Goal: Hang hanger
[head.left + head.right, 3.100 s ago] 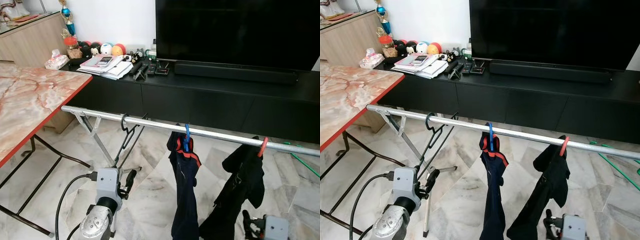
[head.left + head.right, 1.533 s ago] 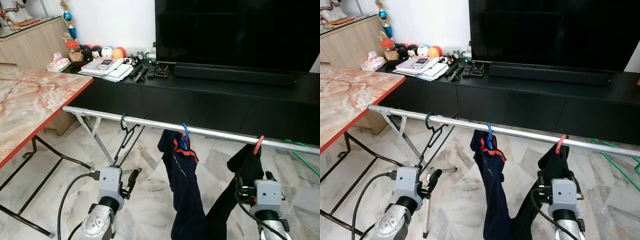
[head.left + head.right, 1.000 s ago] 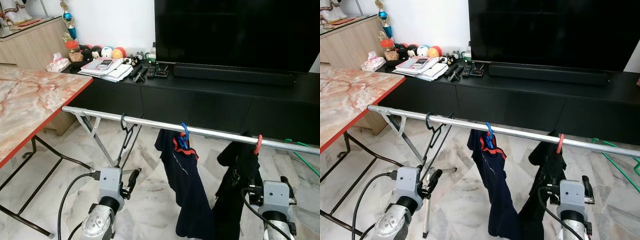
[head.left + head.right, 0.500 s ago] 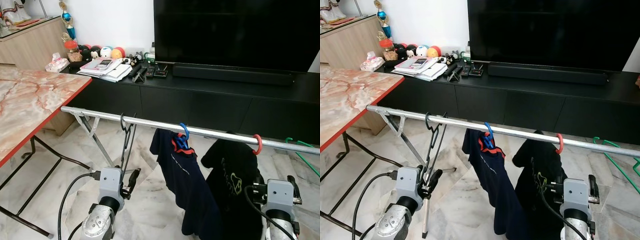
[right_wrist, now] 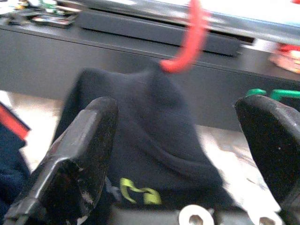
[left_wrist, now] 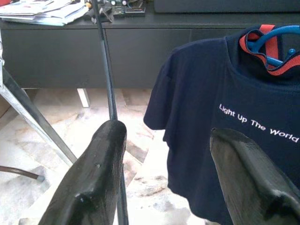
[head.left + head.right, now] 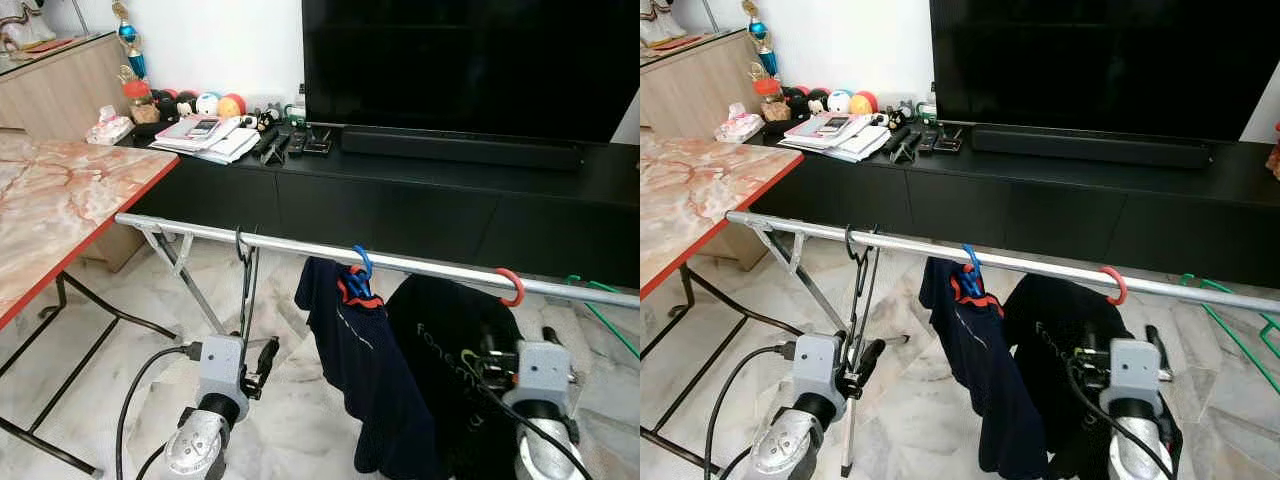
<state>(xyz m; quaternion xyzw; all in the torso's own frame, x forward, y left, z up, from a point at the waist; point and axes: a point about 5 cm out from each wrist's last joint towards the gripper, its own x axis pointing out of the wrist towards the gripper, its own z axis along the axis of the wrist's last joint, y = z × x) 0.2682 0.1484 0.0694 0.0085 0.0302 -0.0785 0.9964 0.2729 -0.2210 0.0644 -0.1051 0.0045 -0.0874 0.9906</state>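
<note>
A silver rail (image 7: pixel 300 243) runs across in front of me. Three hangers hang on it: an empty black hanger (image 7: pixel 243 262), a blue hanger (image 7: pixel 362 268) carrying a navy shirt (image 7: pixel 360 370), and a red hanger (image 7: pixel 512 288) carrying a black shirt (image 7: pixel 440 340). My right gripper (image 7: pixel 518 338) is raised just below the red hook, open, with the black shirt (image 5: pixel 150 131) lying between and ahead of its fingers and the red hook (image 5: pixel 187 42) above. My left gripper (image 7: pixel 262 360) is open below the black hanger, whose thin rod (image 6: pixel 107 70) stands beyond it beside the navy shirt (image 6: pixel 225 131).
A marble-topped table (image 7: pixel 60 210) stands at the left, with the rail's folding legs (image 7: pixel 190 285) beside it. Behind the rail runs a long black TV console (image 7: pixel 420 195) with a TV (image 7: pixel 470 60), papers and small toys. A green frame stands up off the floor at the right.
My right gripper has come up and in toward the black shirt below the red hook. Both shirts have swung round from edge-on to facing me. The left arm has stayed put.
</note>
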